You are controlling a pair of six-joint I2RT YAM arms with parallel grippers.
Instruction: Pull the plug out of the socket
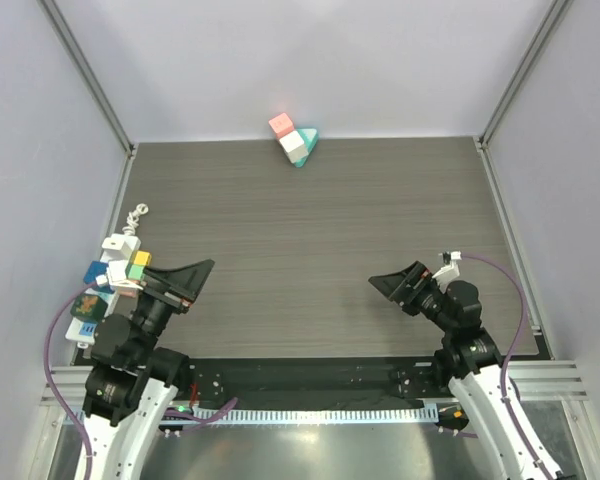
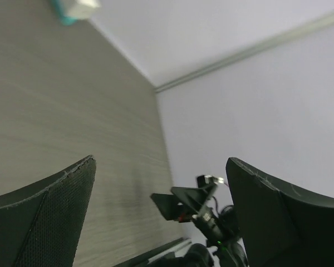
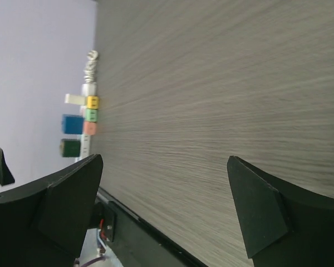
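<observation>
On the grained table [image 1: 310, 220], cubic plugs [image 1: 93, 271] stud a socket [image 3: 87, 143].

Right gripper [image 3: 164, 214] spread wide, black fingers [image 3: 261, 211] at both sides. Grey wooden table [image 3: 211, 83]. Far left, socket strip [image 3: 91, 114] with coloured plugs [image 3: 72, 123] by wall [image 3: 33, 55].

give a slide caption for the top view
Open, empty left gripper and right gripper; plug-filled power strip at left edge of the table
</observation>
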